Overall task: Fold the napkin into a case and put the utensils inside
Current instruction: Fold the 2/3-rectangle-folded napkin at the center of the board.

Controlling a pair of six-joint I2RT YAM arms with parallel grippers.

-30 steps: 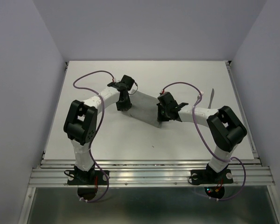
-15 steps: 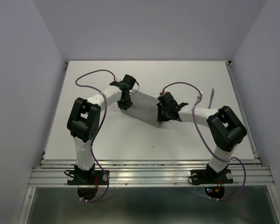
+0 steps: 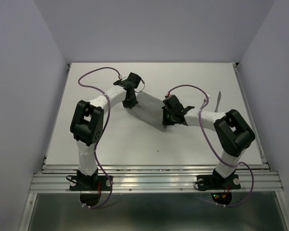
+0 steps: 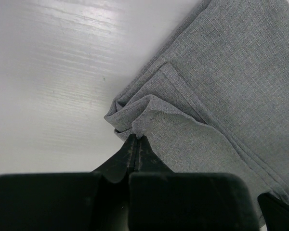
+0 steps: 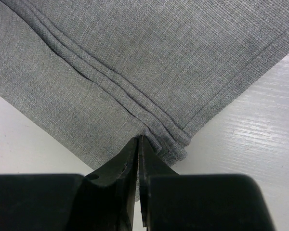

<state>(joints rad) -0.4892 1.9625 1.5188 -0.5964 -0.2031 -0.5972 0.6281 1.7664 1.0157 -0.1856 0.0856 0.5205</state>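
The folded grey napkin lies in the middle of the table: the left gripper pinches one layered corner, the right gripper the opposite (jaws pressed tight on cloth). Lifting both ends level, at matched pace, should keep the folds aligned.

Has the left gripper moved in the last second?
Yes. The left gripper, shut on a corner of the napkin, has shifted slightly toward the far edge of the table, away from the arm bases.

no text, labels, brands, numbers or signs legible, on napkin, table or arms
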